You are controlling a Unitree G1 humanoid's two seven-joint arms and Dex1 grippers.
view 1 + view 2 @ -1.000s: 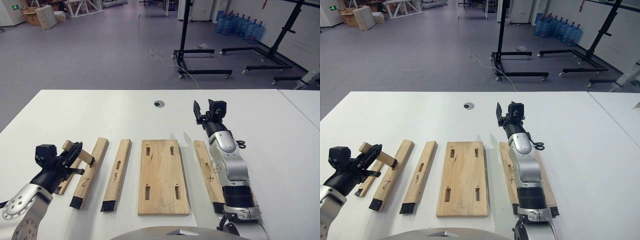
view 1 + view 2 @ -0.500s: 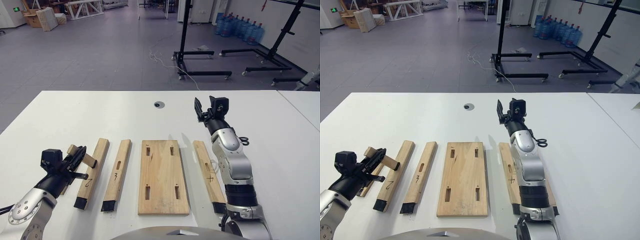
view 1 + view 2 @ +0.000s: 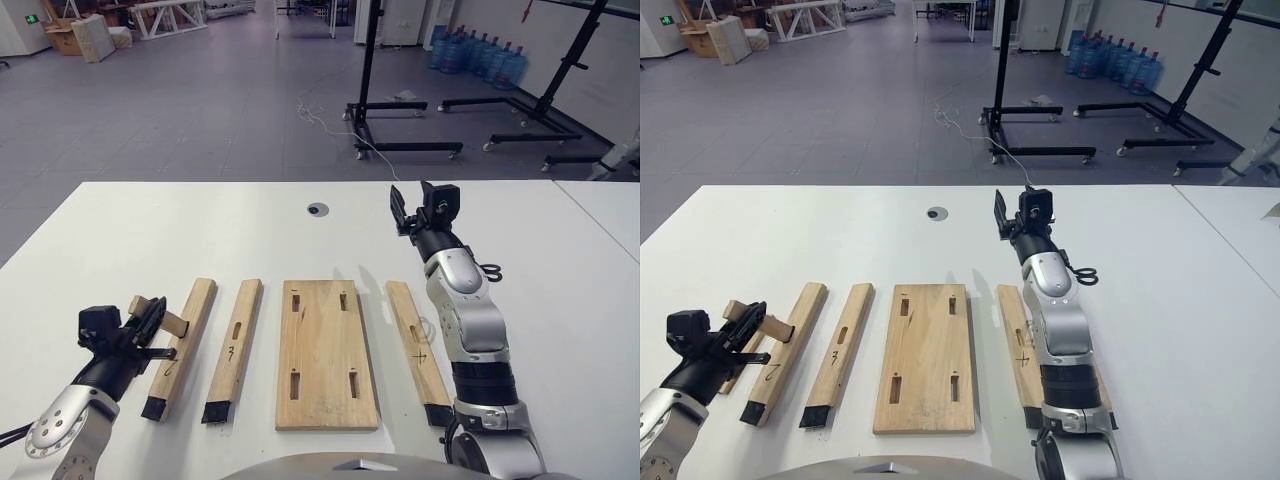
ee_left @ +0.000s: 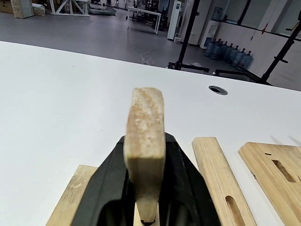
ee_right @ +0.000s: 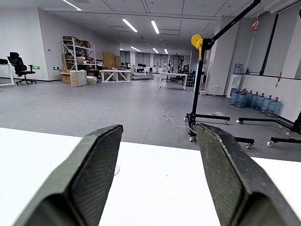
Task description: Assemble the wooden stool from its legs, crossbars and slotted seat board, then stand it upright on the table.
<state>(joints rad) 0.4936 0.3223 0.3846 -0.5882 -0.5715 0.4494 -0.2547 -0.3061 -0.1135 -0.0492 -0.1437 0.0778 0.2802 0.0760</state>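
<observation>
Near left, over flat white table (image 3: 200,230): left gripper (image 3: 150,322) closed tight on short pale wooden crossbar (image 4: 146,127), beside numbered pale wooden leg with black foot (image 3: 180,348); contact between the two not discernible. Rightward in a row, flat on the surface and apart: second slotted black-footed leg (image 3: 233,348), rectangular four-slot wooden seat board (image 3: 325,352), third wooden leg (image 3: 416,345) beside the right arm. Farther back: right gripper (image 5: 157,141) spread wide, holding nothing, above bare table. Beyond: round grey table grommet (image 3: 318,209), grey hall floor (image 3: 200,100), black wheeled stands (image 3: 405,143), blue water jugs (image 3: 480,45).
</observation>
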